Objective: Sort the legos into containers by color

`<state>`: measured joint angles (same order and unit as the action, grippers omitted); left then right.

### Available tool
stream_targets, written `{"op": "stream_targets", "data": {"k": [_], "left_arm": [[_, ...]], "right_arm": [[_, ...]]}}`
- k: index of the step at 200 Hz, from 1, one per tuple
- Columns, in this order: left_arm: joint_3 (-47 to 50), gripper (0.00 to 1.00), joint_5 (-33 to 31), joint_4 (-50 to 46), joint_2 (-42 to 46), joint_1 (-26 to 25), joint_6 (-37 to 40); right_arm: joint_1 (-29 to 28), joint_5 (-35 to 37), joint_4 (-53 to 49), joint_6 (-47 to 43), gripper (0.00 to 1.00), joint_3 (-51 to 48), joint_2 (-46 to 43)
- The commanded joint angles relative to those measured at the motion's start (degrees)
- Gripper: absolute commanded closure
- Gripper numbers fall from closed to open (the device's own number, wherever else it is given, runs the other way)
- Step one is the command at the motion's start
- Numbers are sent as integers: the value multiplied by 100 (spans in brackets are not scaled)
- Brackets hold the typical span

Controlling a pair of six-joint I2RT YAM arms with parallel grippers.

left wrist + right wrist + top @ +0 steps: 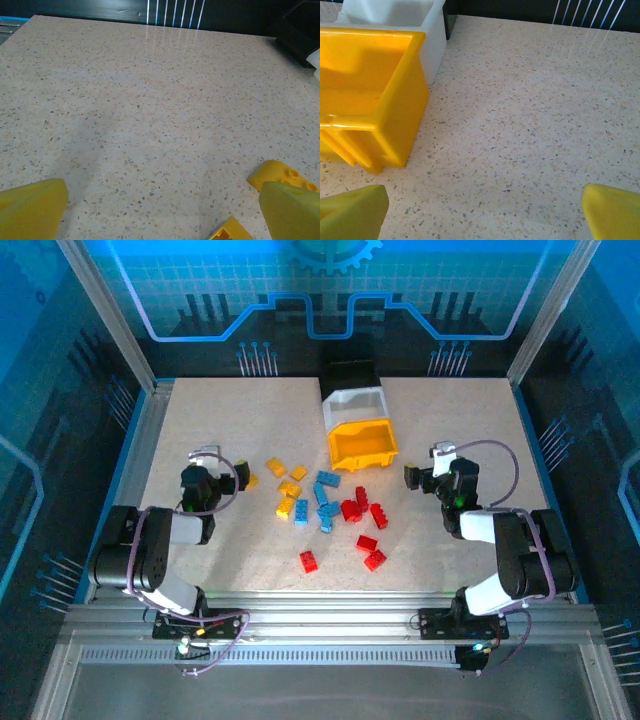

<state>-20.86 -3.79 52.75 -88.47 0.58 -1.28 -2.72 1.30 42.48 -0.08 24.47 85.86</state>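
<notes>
The table (200, 420) is a smooth, speckled beige slab. I count three glossy open-top plastic bins in a row running from far to near at the centre: the black bin (348, 373) farthest, the white bin (352, 402) in the middle, and the yellow bin (362, 445) nearest. In my right wrist view the yellow bin (370, 100) has thick moulded walls, and the white bin (395, 20) touches its far side.

The studded bricks lie scattered on the table just near of the yellow bin. I make out about five yellow bricks (290, 488) on the left, about five blue bricks (327, 478) in the middle and six red bricks (362, 496) to the right and nearer.

The left claw (238, 476) is spread wide and holds nothing. Its yellow fingertips (30, 210) sit low over the table. A rounded yellow brick (277, 175) lies just beside one fingertip, but I cannot tell if they touch.

The right claw (411, 478) is also spread wide and empty, with its fingertips (612, 210) over bare table right of the yellow bin.
</notes>
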Motion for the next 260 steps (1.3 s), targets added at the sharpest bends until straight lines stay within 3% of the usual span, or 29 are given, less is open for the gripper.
{"op": "stream_targets", "data": {"k": [1, 155, 182, 206, 232, 260], "left_arm": [[-97, 1, -52, -27, -22, -56, 119], [-106, 1, -51, -28, -22, -53, 110], [-73, 1, -281, -91, 170, -56, 23], [-337, 1, -524, -1089, 775, -49, -79], [-996, 1, -898, -2970, 1500, -49, -478], [-1844, 1, -1261, -4824, 1950, -49, -1347]], "right_arm": [[-31, 72, 76, -53, 0, 31, 44], [-38, 116, 63, -41, 0, 44, 38], [-88, 593, -1034, 94, 0, 569, -259], [-106, 759, -2241, 180, 0, 1132, -602], [-86, 742, -3764, 744, 0, 1854, -1023], [-164, 511, -5280, 1439, 0, 2553, -1290]]}}
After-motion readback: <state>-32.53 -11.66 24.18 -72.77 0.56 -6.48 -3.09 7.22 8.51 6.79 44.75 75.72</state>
